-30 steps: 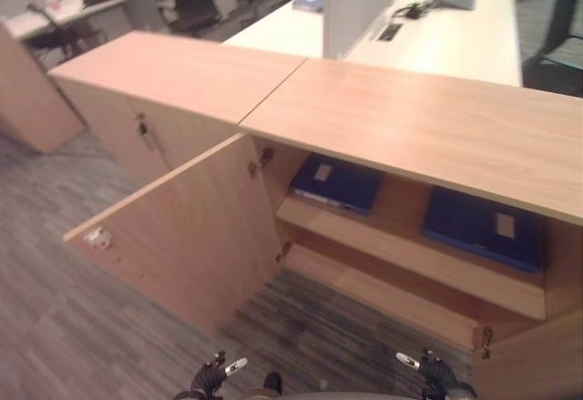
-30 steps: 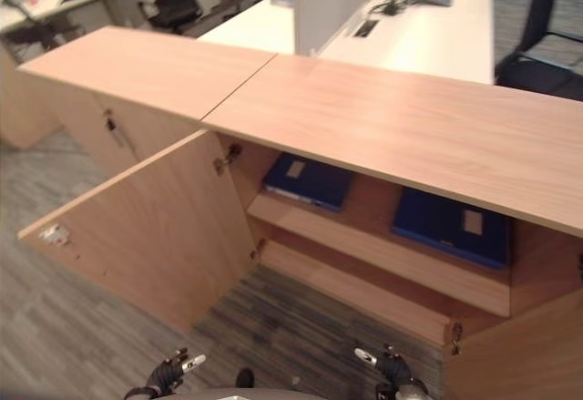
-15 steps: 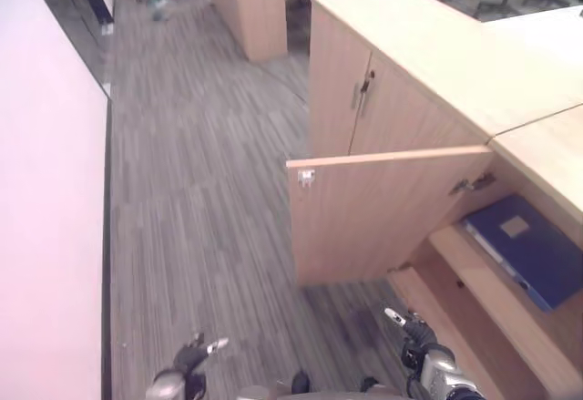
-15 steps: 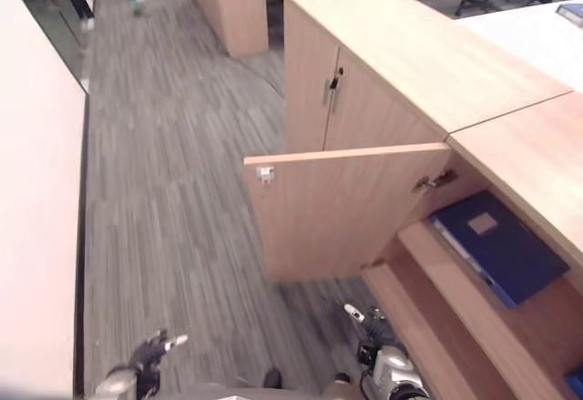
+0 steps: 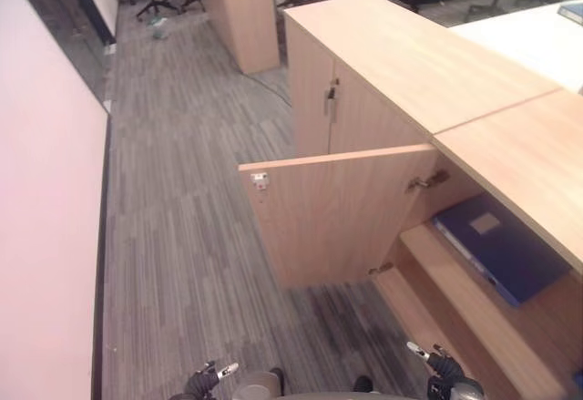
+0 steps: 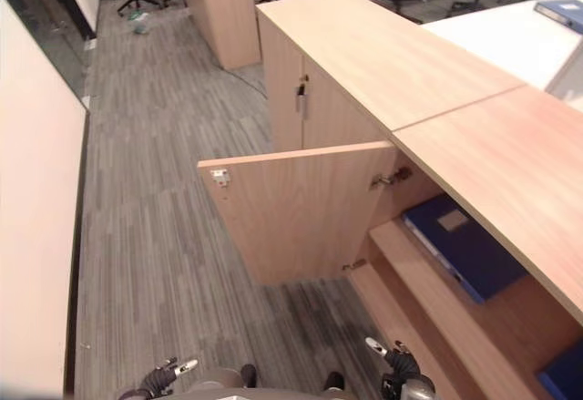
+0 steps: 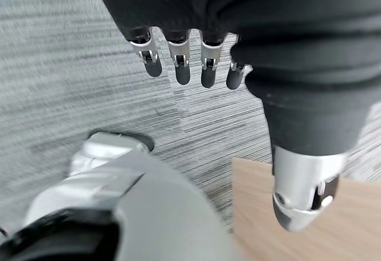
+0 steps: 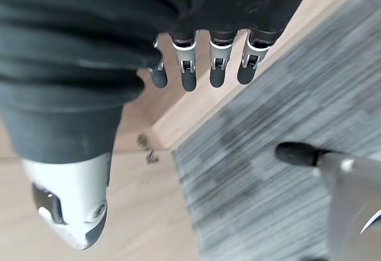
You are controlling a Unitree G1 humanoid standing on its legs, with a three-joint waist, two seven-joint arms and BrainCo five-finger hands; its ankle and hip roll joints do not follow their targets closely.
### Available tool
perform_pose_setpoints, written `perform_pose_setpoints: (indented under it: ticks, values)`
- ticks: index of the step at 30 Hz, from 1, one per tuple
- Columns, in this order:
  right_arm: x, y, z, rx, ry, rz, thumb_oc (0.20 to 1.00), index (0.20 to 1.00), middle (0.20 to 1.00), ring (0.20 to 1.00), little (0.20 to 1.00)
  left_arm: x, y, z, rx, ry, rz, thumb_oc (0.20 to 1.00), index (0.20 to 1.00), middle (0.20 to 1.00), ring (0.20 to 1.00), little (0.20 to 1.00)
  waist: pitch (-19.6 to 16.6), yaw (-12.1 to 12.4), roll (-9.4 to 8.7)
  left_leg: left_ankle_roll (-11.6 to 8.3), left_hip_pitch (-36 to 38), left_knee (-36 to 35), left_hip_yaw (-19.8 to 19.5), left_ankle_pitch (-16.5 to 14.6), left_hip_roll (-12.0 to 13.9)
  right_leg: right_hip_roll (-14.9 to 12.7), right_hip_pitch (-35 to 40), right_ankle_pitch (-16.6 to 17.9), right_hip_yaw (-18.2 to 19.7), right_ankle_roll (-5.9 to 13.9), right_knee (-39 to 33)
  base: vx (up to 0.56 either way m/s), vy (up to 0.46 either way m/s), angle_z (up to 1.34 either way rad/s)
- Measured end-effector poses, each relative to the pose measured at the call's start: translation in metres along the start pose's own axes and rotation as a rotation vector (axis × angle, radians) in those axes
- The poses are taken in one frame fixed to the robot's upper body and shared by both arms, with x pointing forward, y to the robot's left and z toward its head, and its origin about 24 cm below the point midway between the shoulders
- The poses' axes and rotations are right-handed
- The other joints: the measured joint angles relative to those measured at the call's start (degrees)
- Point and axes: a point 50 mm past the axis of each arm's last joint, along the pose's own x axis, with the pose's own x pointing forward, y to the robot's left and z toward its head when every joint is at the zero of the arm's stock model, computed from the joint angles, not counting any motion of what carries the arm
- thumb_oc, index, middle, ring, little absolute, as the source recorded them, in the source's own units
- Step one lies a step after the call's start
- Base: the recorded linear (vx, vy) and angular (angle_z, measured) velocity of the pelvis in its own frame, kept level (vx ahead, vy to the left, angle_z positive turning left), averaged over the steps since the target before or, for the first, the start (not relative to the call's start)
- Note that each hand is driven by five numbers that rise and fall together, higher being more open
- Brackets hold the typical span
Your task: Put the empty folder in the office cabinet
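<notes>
Your view has swung left since a second ago: blue folder (image 5: 499,243) lies on the cabinet shelf (image 5: 474,282) at 3 o'clock, apparently placed, left robot hand (image 7: 184,62) and right robot hand (image 8: 208,65) hanging spread, empty.

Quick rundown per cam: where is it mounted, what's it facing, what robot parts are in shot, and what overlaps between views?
Left eye view: head, looking down at the open cabinet door, blue folder on the shelf, carpet; left hand and right hand at the bottom edge.
Right eye view: same scene, slightly offset.
Left wrist view: on the left wrist, along its open hand toward the carpet.
Right wrist view: on the right wrist, along its open hand toward the cabinet's wood edge.
Shared: both eyes show door, folder, hands.
</notes>
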Motion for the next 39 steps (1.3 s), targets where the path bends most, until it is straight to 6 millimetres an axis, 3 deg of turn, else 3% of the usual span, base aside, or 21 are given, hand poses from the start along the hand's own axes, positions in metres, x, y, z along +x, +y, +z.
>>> perform_pose_setpoints:
  ticks: [1,3,7,8,17,20,25,26,30,32,34,35,39]
  values:
    - [-0.001,-0.003,-0.003,0.002,0.007,-0.006,1.000,1.000,1.000,1.000,1.000,0.000,-0.002,0.000,-0.003,-0.001,-0.006,1.000,1.000,1.000,1.000,1.000,-0.17,-1.06,0.45,0.17,0.37,-0.76,0.88,0.16,0.40,-0.03,0.41,0.17,-0.38,0.31,-0.05,0.07,0.042,0.23]
    - [-0.003,-0.014,-0.008,-0.006,0.026,-0.034,1.000,1.000,1.000,1.000,1.000,0.002,-0.014,0.004,-0.013,-0.020,-0.035,1.000,1.000,1.000,1.000,1.000,-0.67,-2.11,3.07,1.00,4.21,-9.05,1.64,-1.34,2.22,1.65,-0.12,0.86,-0.85,1.75,-0.01,0.08,0.050,0.21]
    - [-0.006,0.013,-0.023,0.057,0.062,0.019,1.000,1.000,1.000,1.000,1.000,0.002,0.004,0.014,0.015,-0.042,0.006,1.000,1.000,1.000,1.000,1.000,-1.93,-1.72,-0.49,2.86,7.47,-14.96,3.03,1.00,-0.17,-0.73,0.68,2.02,-0.57,3.20,-0.71,0.09,0.043,-0.02]
    - [-0.007,0.016,-0.026,0.060,0.070,0.027,1.000,1.000,1.000,1.000,1.000,0.002,0.008,0.014,0.025,-0.043,0.014,1.000,1.000,1.000,1.000,1.000,-2.21,-1.51,-0.54,3.04,9.00,-16.30,3.04,1.61,-0.53,-0.97,1.38,1.86,-0.57,3.43,-0.72,0.07,0.040,0.01]
    - [-0.005,0.011,-0.019,0.051,0.049,0.017,1.000,1.000,1.000,1.000,1.000,0.004,0.001,0.020,0.023,-0.060,0.016,1.000,1.000,1.000,1.000,1.000,-5.41,-1.31,3.41,2.71,10.36,-16.87,3.29,1.98,-0.40,-0.40,1.95,2.16,-0.18,4.38,-0.83,0.04,0.036,-0.01]
    - [-0.005,0.011,-0.019,0.050,0.050,0.017,1.000,1.000,1.000,1.000,1.000,0.004,0.002,0.024,0.024,-0.079,0.024,1.000,1.000,1.000,1.000,1.000,-5.54,-1.20,2.71,2.38,10.73,-17.02,4.67,1.53,-0.38,-0.54,1.79,1.88,1.20,4.79,-1.09,0.04,0.029,-0.21]
    - [-0.007,0.008,-0.027,0.048,0.069,0.011,1.000,1.000,1.000,1.000,1.000,0.003,0.010,0.052,0.040,-0.191,0.037,1.000,1.000,1.000,1.000,1.000,-5.90,-2.33,0.40,2.21,10.34,-17.42,6.04,1.30,-0.35,-0.53,0.23,2.14,2.50,4.91,-1.12,0.03,0.028,-0.17]
    - [-0.009,0.007,-0.031,0.039,0.080,0.008,1.000,1.000,1.000,1.000,1.000,0.002,0.014,0.075,0.040,-0.268,0.043,1.000,1.000,1.000,1.000,1.000,-5.88,-2.56,-0.53,2.53,10.40,-17.43,6.35,1.55,-0.34,-0.55,0.05,2.29,2.73,4.86,-1.12,0.03,0.047,-0.13]
    - [-0.010,0.007,-0.033,0.035,0.082,0.015,1.000,1.000,1.000,1.000,1.000,-0.002,0.026,0.128,0.043,-0.423,0.078,1.000,1.000,1.000,1.000,1.000,-6.42,-2.92,-1.36,2.53,10.91,-17.41,8.06,1.73,-0.35,-0.36,-0.20,2.59,4.18,4.66,-1.13,0.03,0.037,-0.21]
    - [-0.010,0.009,-0.033,0.021,0.082,0.031,1.000,1.000,1.000,1.000,1.000,-0.010,0.041,0.169,0.012,-0.533,0.120,1.000,1.000,1.000,1.000,1.000,-6.58,-4.23,-1.04,2.68,11.76,-17.37,9.43,1.54,-0.49,-0.27,-0.38,3.13,5.34,5.05,-1.11,0.03,0.047,-0.30]
    - [-0.009,0.011,-0.031,-0.020,0.075,0.052,1.000,1.000,1.000,1.000,1.000,-0.017,0.053,0.192,0.023,-0.590,0.154,1.000,1.000,1.000,1.000,1.000,-6.42,-4.59,-0.75,2.64,11.76,-16.88,10.14,1.60,-0.50,-0.09,-0.87,4.08,5.87,4.64,-1.08,0.03,0.035,-0.28]
    - [-0.009,0.013,-0.031,-0.029,0.075,0.065,1.000,1.000,1.000,1.000,1.000,-0.028,0.066,0.217,0.027,-0.652,0.184,1.000,1.000,1.000,1.000,1.000,-6.41,-5.44,-0.77,2.65,12.18,-16.92,10.98,1.57,-0.44,0.41,-0.88,4.34,7.09,4.69,-0.80,0.02,0.034,-0.31]
    - [-0.010,0.013,-0.032,-0.038,0.080,0.080,1.000,1.000,1.000,1.000,1.000,-0.048,0.071,0.267,0.041,-0.786,0.191,1.000,1.000,1.000,1.000,1.000,-6.02,-6.02,-2.32,2.44,11.91,-17.46,12.53,1.39,-0.02,0.29,-1.43,3.53,7.58,5.08,-1.15,0.01,0.018,-0.19]
